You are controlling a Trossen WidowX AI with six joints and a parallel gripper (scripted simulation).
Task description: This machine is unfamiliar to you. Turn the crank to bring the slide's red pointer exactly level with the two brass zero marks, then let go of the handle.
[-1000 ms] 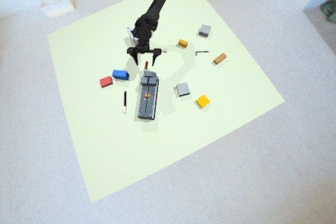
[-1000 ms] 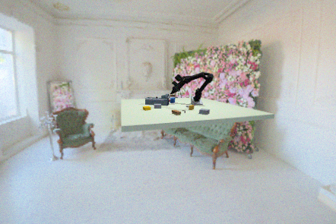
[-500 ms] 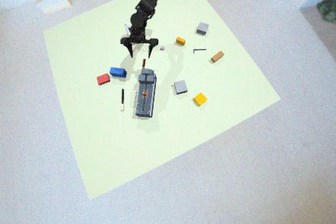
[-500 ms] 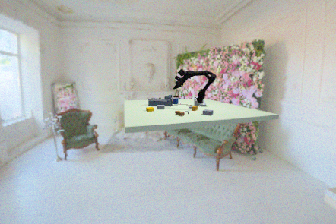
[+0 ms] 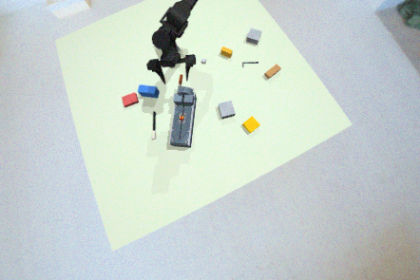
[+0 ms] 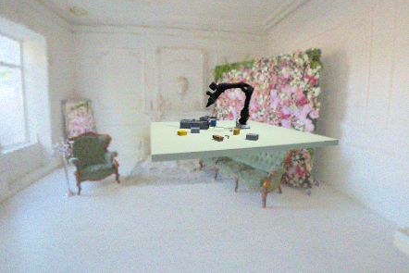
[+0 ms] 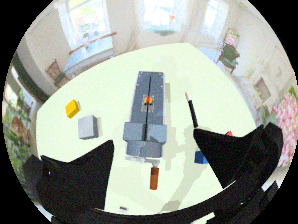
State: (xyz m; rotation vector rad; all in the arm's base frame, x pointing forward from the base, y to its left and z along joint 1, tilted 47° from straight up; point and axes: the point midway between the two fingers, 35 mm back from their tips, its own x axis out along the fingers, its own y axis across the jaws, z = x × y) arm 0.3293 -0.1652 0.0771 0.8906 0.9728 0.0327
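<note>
The grey machine (image 5: 187,131) (image 6: 194,124) (image 7: 157,110) is a long block with a slot along its top and a raised housing at the crank end. The red pointer (image 5: 181,118) (image 7: 148,99) sits in the slot, between small yellowish marks; whether it is exactly level with them is too small to tell. The brown crank handle (image 5: 181,79) (image 7: 154,178) sticks out from the housing end. My gripper (image 5: 176,82) (image 6: 208,103) (image 7: 154,136) is wide open and empty. It hangs above the handle, its fingers well apart on either side and not touching it.
A blue block (image 5: 148,91) (image 7: 201,157), a red block (image 5: 130,100) and a black-and-white stick (image 5: 154,123) (image 7: 192,110) lie on one side of the machine. A grey block (image 5: 226,109) (image 7: 87,127) and a yellow block (image 5: 251,124) (image 7: 72,108) lie on the other. Several more small things lie farther off.
</note>
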